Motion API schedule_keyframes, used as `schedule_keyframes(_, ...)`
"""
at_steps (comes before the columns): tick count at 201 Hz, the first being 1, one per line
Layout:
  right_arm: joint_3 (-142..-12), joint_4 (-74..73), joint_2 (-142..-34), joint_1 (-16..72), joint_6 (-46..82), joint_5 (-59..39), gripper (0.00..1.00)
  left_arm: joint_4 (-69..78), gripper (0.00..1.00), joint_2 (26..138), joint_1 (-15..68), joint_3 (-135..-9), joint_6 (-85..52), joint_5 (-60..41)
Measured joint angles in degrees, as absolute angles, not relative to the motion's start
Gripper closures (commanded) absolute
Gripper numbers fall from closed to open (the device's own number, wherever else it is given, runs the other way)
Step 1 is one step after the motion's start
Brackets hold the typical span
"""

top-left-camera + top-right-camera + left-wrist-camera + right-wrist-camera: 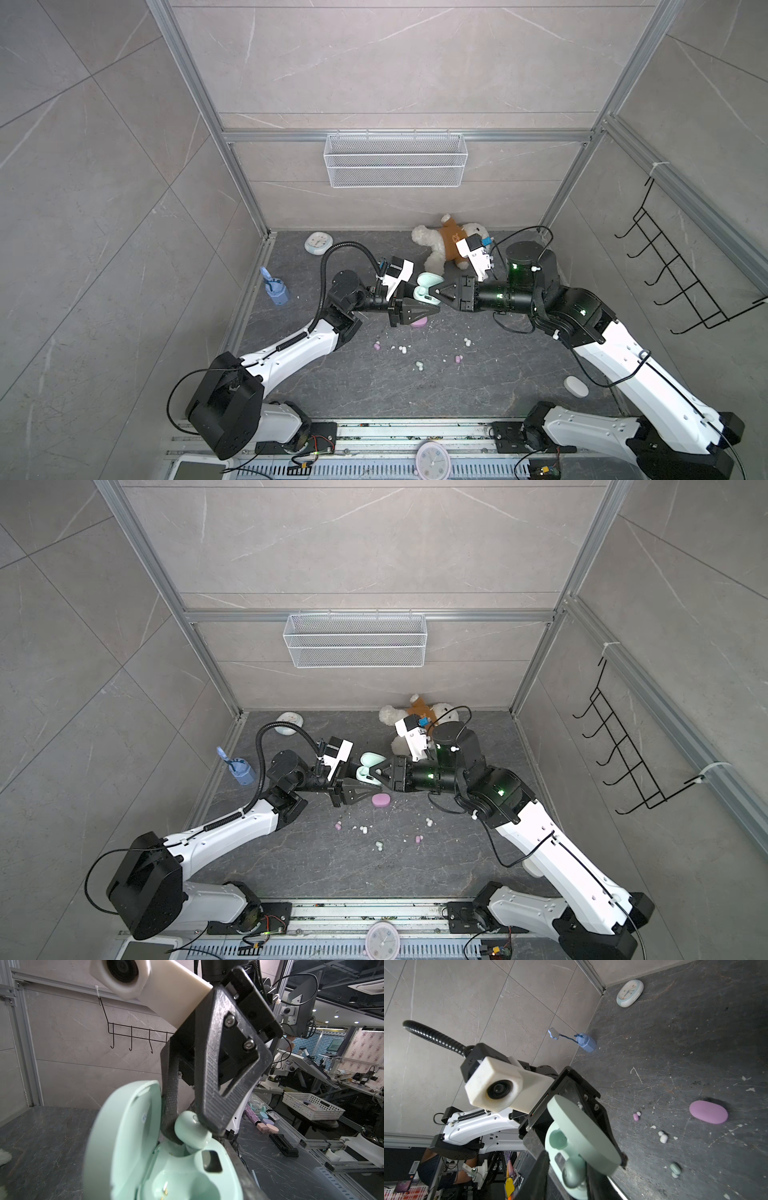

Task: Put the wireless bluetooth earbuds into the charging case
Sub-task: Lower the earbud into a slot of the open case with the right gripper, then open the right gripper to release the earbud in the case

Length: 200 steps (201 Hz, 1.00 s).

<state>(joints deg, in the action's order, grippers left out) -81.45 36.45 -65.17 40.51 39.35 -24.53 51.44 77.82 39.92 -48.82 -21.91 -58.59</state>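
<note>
My left gripper [419, 298] is shut on the mint charging case [166, 1176], held above the table with its lid [124, 1126] open. One of its fingers [239, 1169] lies along the case's side. A mint earbud [192, 1130] stands tilted with its stem in one socket of the case, and the other socket [182, 1186] is empty. My right gripper [433, 292] reaches in from the right. Its jaws flank that earbud, slightly open, with a gap showing on one side. Several more earbuds lie on the table: pink [377, 345], white [403, 350], mint [419, 365].
A purple case [381, 800] lies under the left gripper and a white case [576, 386] by the right arm. A teddy bear [444, 241], a small clock [318, 242] and a blue toy [274, 291] stand near the back and left walls. A wire basket [395, 160] hangs on the back wall.
</note>
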Motion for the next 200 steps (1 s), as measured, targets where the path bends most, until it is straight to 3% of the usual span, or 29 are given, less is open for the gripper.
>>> schedule_keyframes(105, -83.66, 38.63, -66.17, 40.53, 39.18, -24.73, 0.33, 51.22, 0.81, 77.8, 39.88, -48.07, -21.93, -57.43)
schedule_keyframes(150, -84.38, 39.24, -66.28, 40.53, 39.16, -24.93, 0.26, 51.22, 0.81, 77.8, 39.9, -48.07, -21.91, -57.12)
schedule_keyframes(200, -84.79, 39.64, -66.28, 40.53, 39.18, -24.95, 0.25, 51.22, 0.81, 77.8, 39.9, -48.01, -21.91, -56.97)
